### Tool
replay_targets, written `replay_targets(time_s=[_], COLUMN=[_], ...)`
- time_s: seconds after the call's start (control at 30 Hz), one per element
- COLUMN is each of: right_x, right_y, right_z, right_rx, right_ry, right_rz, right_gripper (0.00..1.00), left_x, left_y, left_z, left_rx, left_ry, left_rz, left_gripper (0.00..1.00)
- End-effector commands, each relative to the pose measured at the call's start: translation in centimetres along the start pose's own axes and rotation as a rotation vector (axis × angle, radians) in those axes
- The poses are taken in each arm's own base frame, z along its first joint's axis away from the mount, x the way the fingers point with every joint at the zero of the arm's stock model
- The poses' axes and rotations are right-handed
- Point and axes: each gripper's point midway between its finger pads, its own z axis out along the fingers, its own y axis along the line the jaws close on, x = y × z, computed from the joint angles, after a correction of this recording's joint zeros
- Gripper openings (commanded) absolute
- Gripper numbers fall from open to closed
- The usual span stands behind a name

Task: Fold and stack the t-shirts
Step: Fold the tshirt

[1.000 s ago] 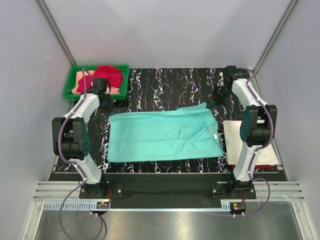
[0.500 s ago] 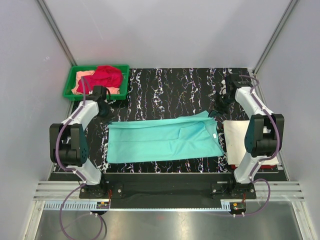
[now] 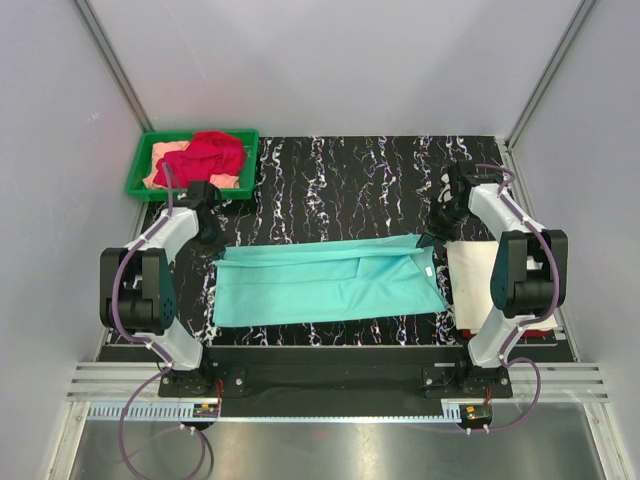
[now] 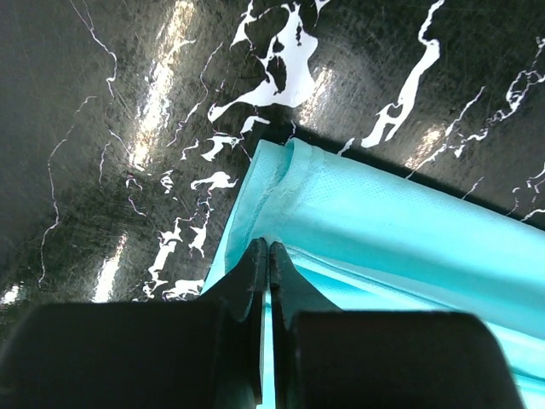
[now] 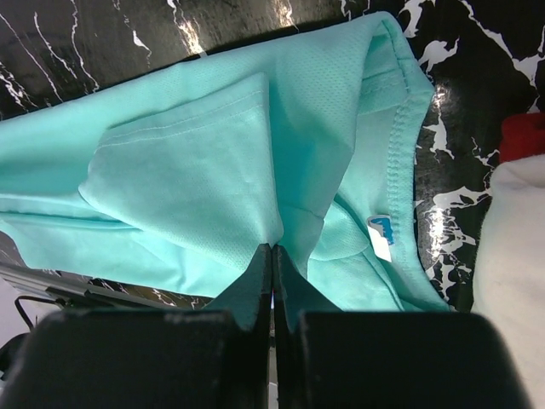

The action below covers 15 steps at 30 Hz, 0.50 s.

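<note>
Left end effector on t-shirt, near tray

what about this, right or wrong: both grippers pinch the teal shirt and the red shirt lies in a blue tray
Wrong: the tray is green, not blue, as the top view shows. The left gripper and right gripper do pinch the teal shirt, and the red shirt lies in that tray.

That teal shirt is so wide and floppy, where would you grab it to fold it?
At both ends of its far edge, one pinch each, coming from above. The teal shirt lies flat, wide and limp, so one pinch would likely bunch it. The left gripper and right gripper are shut on cloth at those ends.
</note>
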Motion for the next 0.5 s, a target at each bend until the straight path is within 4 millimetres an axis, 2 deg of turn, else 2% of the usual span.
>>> replay_targets(time_s=[0.0, 0.47], right_x=[-0.4, 0.5], right_y=[-0.7, -2.6], right_z=[0.2, 2.0], right_rx=[0.021, 0.089], right_ry=[-0.022, 0.016], right_rz=[-0.014, 0.01], right_gripper=[0.0, 0.0], left_x=[0.1, 1.8], left_y=[0.5, 1.0], left_z=[0.7, 1.6], left_rx=[-0.028, -0.035], left_ry=[-0.005, 0.029], left_rz=[-0.02, -0.048], left_gripper=[0.0, 0.0])
